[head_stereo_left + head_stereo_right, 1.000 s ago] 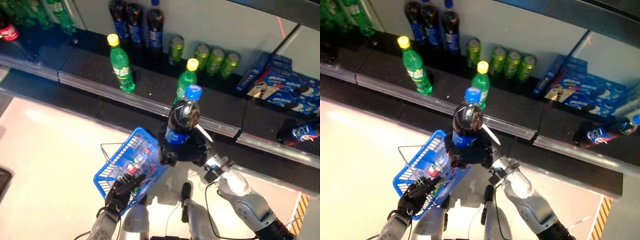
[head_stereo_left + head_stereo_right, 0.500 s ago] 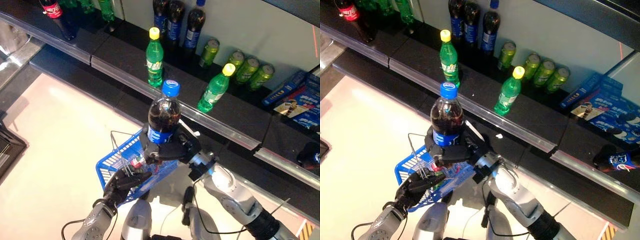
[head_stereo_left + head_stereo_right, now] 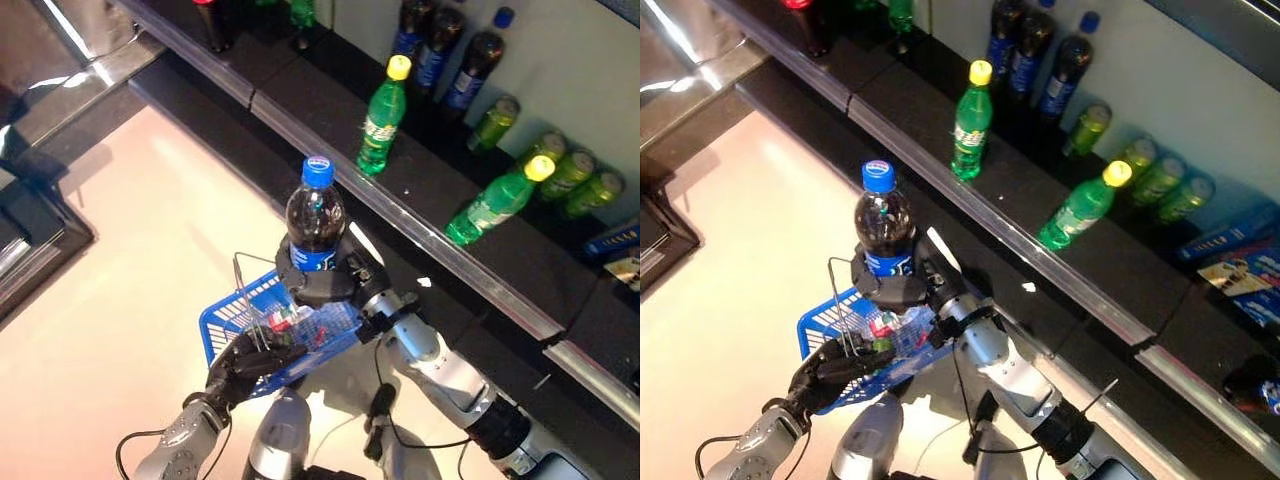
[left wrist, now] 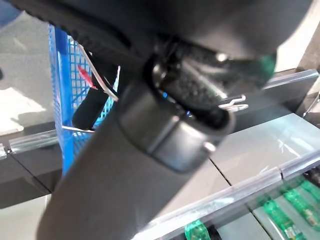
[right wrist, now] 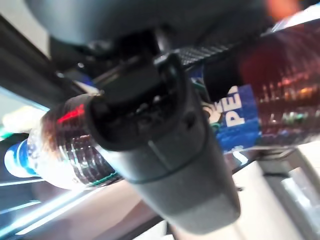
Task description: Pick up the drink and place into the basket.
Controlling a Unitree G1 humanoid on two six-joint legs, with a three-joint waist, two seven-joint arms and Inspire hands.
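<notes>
Silver-grey arms, dark hands

The right hand [image 3: 322, 283] and left hand [image 3: 245, 362] are black-fingered; both forearms are smooth silver-grey shells with dark joint bands.

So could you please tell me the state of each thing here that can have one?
Cola bottle: capped, upright, held above the basket.
Right hand: shut on the cola bottle.
Blue basket: held up, already holding items.
Left hand: shut on the basket's wire handle.
Two green bottles on the shelf: capped, upright.

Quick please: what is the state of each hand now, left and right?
Left hand: shut on the wire handle of the blue basket.
Right hand: shut on the dark cola bottle, held upright above the basket.
</notes>
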